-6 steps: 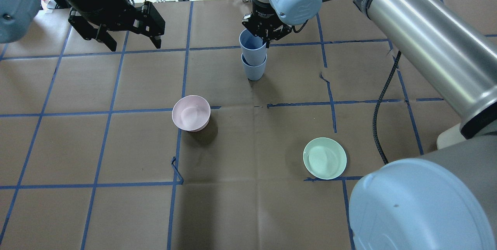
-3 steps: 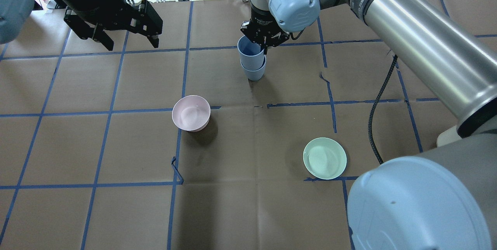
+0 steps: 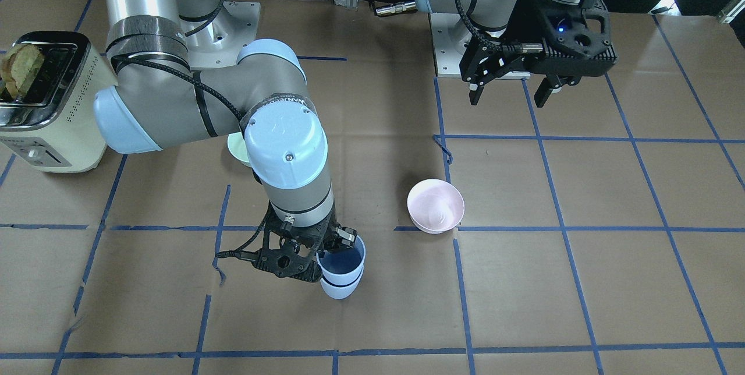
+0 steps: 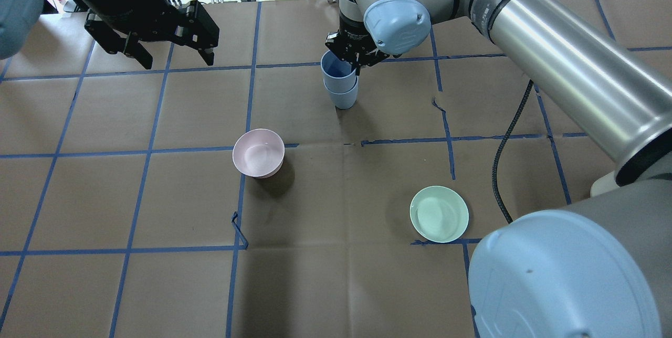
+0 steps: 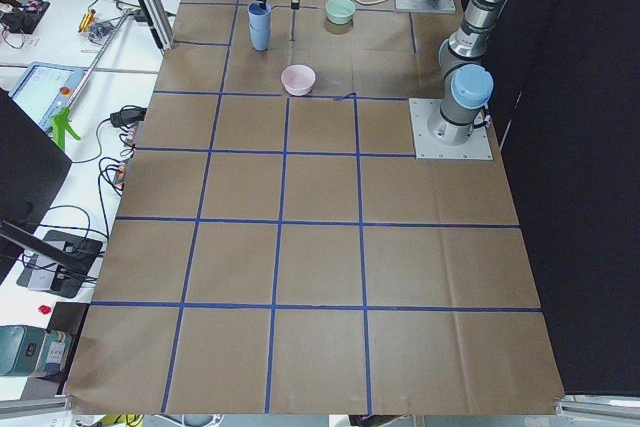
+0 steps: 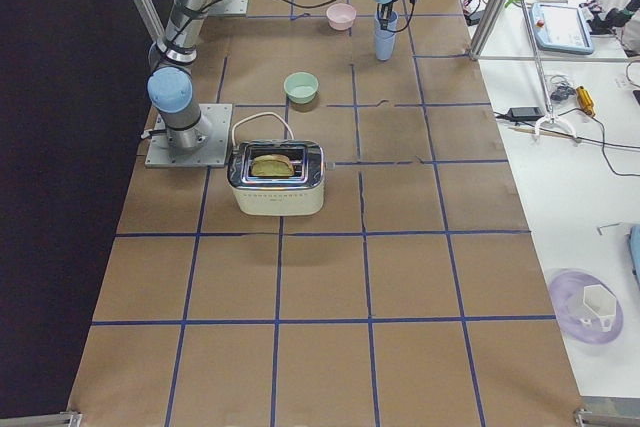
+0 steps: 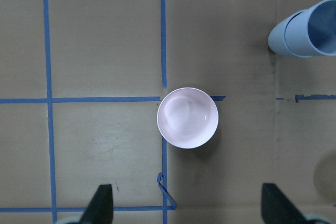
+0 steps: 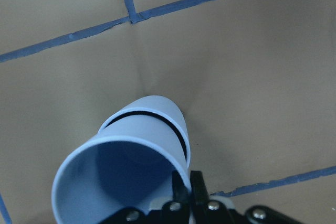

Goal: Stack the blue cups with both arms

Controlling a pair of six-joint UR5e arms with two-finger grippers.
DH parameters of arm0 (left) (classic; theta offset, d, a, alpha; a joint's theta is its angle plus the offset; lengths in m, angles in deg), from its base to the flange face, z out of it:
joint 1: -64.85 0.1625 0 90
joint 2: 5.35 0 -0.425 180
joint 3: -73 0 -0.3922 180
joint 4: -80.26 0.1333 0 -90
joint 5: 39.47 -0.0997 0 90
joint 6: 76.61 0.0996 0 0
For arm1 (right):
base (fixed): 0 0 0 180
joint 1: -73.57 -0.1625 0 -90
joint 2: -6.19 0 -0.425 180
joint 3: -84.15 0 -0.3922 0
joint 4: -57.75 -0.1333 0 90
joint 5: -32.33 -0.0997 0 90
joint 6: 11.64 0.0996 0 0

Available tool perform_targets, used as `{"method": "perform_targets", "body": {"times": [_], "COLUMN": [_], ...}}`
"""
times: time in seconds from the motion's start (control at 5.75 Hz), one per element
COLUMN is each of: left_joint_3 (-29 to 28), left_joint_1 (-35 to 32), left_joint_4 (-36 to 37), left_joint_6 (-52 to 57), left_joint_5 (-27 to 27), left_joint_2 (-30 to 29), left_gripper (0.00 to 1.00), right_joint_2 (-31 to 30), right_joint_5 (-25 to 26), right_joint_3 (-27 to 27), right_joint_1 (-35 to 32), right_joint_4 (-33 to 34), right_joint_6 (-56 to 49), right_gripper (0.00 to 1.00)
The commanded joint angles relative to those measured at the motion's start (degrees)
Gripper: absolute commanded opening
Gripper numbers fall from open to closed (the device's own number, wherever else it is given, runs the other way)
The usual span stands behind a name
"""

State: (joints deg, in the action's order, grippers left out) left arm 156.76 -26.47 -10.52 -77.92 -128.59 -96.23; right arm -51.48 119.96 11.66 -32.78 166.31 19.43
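Two blue cups stand nested at the far middle of the table. The upper blue cup (image 4: 337, 66) sits only partway inside the lower blue cup (image 4: 344, 98), slightly tilted. My right gripper (image 4: 357, 58) is shut on the upper cup's rim, one finger inside and one outside, as the right wrist view (image 8: 185, 191) shows. The pair also shows in the front view, upper cup (image 3: 343, 261) over lower cup (image 3: 339, 290). My left gripper (image 4: 175, 60) is open and empty, held above the table well to the left of the cups. In its wrist view the cups (image 7: 307, 30) are at the top right.
A pale pink bowl (image 4: 258, 152) sits left of centre, directly under the left wrist camera (image 7: 187, 117). A mint-green bowl (image 4: 439, 213) sits near right. A toaster (image 3: 41, 101) stands beside the right arm's base. A black cable (image 4: 512, 133) hangs from the right arm.
My right gripper has lowered the upper cup further into the lower one, so less of it stands out. My left gripper has barely moved, still open.
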Motion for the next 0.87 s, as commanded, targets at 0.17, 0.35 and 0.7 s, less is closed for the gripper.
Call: {"method": "perform_targets", "body": {"times": [0.17,0.35,0.7], "left_joint_3": [-0.01,0.08,-0.01], "left_joint_1": [0.00,0.09,0.09], "left_joint_4": [-0.01,-0.01,-0.01], "left_joint_6": [-0.01,-0.01,-0.01], "left_joint_5": [0.44,0.18,0.09], "left_joint_2": [-0.08,0.01,0.01], "left_gripper": [0.99,0.99,0.99], "right_joint_2": [-0.08,-0.86,-6.89], "right_joint_5": [0.09,0.44,0.88], "right_joint_3": [0.06,0.94,2.35], "right_joint_1": [0.17,0.52,3.15], "right_joint_4": [1.22,0.79,-7.69], "right_joint_6": [0.03,0.04,-1.71], "right_gripper": [1.00,1.00,1.00]}}
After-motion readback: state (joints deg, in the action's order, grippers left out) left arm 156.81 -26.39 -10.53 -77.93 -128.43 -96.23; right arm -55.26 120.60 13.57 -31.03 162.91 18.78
